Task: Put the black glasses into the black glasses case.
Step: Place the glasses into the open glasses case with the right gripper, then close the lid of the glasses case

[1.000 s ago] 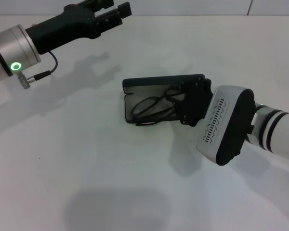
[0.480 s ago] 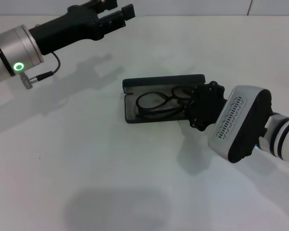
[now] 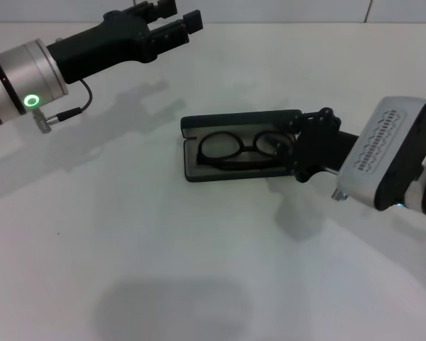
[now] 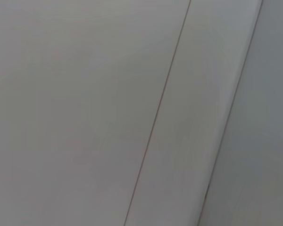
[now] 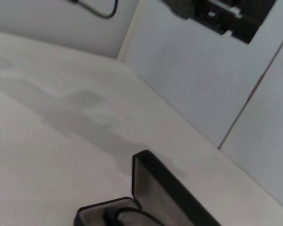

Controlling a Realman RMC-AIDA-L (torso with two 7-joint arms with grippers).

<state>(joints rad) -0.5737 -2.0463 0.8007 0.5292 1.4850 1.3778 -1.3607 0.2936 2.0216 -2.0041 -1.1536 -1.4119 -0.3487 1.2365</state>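
The black glasses case point(image 3: 241, 118) lies open in the middle of the white table, its lid standing along the far side. The black glasses point(image 3: 234, 149) lie flat inside on the grey lining, lenses up. My right gripper point(image 3: 296, 148) is at the case's right end, closed on the right end of the glasses. My left gripper point(image 3: 174, 18) is open and empty, raised at the far left, well away from the case. The right wrist view shows the case's lid point(image 5: 170, 188) and the left gripper point(image 5: 226, 21) beyond it.
The white table point(image 3: 163, 249) runs all round the case. A pale panelled wall point(image 4: 132, 113) stands behind the table's far edge and fills the left wrist view. The left arm's cable point(image 3: 64, 110) hangs near the far left.
The glasses went from tilted and held over the case to lying flat inside it. My right gripper moved slightly to the right, still holding them. The left gripper shifted slightly right.
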